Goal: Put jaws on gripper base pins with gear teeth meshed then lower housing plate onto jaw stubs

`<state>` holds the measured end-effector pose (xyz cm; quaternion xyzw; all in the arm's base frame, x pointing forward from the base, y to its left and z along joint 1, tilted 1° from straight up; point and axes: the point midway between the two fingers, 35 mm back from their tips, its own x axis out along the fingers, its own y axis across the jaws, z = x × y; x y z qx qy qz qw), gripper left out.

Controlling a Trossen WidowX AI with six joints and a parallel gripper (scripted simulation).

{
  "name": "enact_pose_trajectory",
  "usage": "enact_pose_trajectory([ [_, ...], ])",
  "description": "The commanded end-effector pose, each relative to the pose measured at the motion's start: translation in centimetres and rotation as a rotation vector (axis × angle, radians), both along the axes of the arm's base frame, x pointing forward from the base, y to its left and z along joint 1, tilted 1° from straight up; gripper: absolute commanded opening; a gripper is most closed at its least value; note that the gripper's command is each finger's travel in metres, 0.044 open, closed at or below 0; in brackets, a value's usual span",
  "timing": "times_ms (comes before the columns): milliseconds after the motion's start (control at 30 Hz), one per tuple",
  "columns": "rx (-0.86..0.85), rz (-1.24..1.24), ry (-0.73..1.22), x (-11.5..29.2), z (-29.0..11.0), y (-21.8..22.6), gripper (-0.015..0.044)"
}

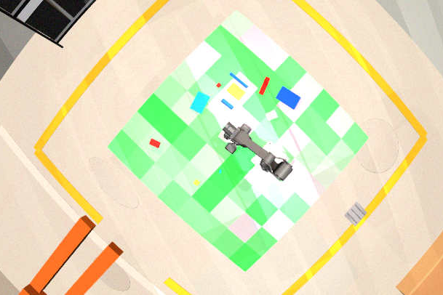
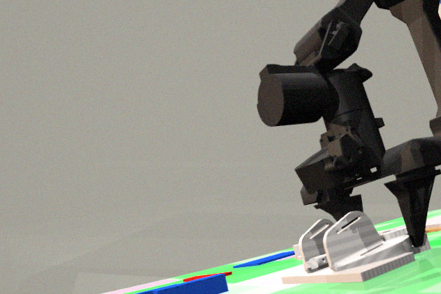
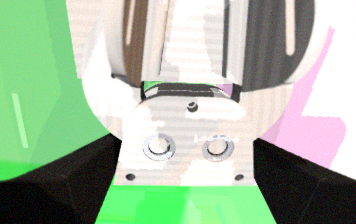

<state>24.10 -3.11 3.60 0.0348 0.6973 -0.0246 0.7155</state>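
My gripper [image 2: 378, 232] [image 3: 184, 138] is shut on the pale housing plate [image 3: 186, 125], one black finger against each side edge. The plate looks level and lies over the near part of the assembly. Its two ringed holes each show a pale round stub, the left stub [image 3: 159, 145] and the right stub [image 3: 217, 146]. The two pale jaws rise beyond it as slotted upright walls, one wall [image 2: 353, 242] [image 3: 274, 37] and the other wall [image 2: 313, 246] [image 3: 135, 40], with a gap between them. The gripper base [image 2: 322, 279] is low beneath them. Pins and gear teeth are hidden.
A blue block [image 1: 288, 97], a red bar [image 1: 264, 86], a cyan block [image 1: 200, 102], a yellow square [image 1: 236, 91] and two thin blue bars, one long [image 1: 238, 80] and one short [image 1: 227, 104], lie beyond the arm. A small white piece [image 1: 271, 115] lies beside it.
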Motion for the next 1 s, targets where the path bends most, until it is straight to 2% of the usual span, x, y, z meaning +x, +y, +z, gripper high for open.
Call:
enact_pose_trajectory([
  [0, 0.002, -0.005, -0.001, 0.02, -0.02, 0.04, 0.0351],
  [633, 0.002, -0.005, -0.001, 0.02, -0.02, 0.04, 0.0351],
  [733, 0.000, 0.000, 0.000, 0.00, 0.00, 0.00, 0.0430],
  [767, 0.000, 0.000, 0.000, 0.00, 0.00, 0.00, 0.0440],
  [967, 0.000, 0.000, 0.000, 0.00, 0.00, 0.00, 0.0440],
])
